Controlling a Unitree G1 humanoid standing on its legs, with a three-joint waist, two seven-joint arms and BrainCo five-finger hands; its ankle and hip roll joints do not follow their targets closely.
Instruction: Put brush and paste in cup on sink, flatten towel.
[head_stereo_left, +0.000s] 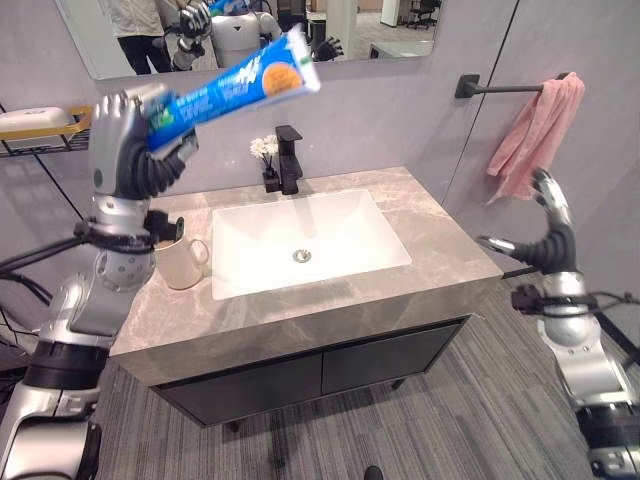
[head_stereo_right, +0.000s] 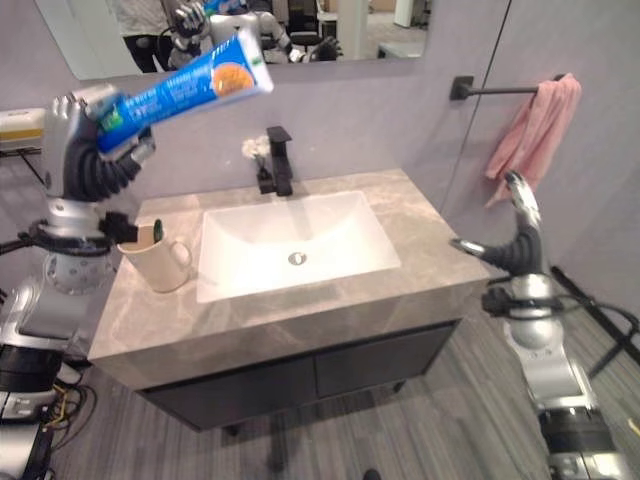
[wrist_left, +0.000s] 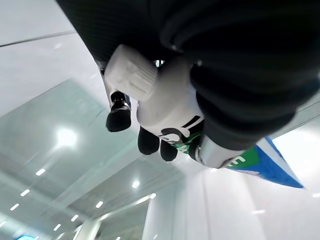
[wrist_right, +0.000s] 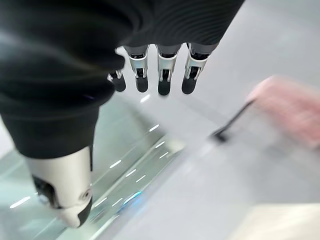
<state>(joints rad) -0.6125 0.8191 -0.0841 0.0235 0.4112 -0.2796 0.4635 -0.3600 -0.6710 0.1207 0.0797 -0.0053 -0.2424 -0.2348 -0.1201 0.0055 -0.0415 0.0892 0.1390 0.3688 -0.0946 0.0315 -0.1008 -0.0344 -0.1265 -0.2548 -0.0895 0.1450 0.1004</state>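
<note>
Left hand (head_stereo_left: 128, 140) raised high above the cup (head_stereo_left: 178, 262), fingers curled tight round the white-capped end of the blue paste tube (head_stereo_left: 235, 90). Tube slanting up and away from the hand toward the mirror (head_stereo_left: 250, 30), far end well above the black faucet (head_stereo_left: 288, 158). In the left wrist view, dark fingertips (wrist_left: 148, 141) wrapped over the tube's white neck (wrist_left: 167, 107), blue body (wrist_left: 270, 167) running out past them.

Cup standing upright on the grey marble counter (head_stereo_left: 450, 255), just beside the left rim of the white sink basin (head_stereo_left: 340, 225), directly below the left wrist, handle turned toward the basin. Something dark green poking up inside the cup (head_stereo_right: 157, 229); cannot tell for certain whether it is the brush.

Small white flowers (head_stereo_left: 264, 147) just beside the faucet, at the back of the basin. Wire shelf (head_stereo_left: 40, 130) on the wall, well to the left of the cup.

Right hand (head_stereo_left: 548, 225) held off the right end of the counter, fingers straight and apart, thumb stretched toward the basin, touching nothing. Pink towel (head_stereo_left: 535, 135) bunched over the end of the black wall bar (head_stereo_left: 505, 89), hanging crumpled, just above and beyond the right hand, with a gap between them. In the right wrist view, fingers (wrist_right: 162, 70) in a straight row, the towel (wrist_right: 290, 107) showing pink beyond them.
</note>
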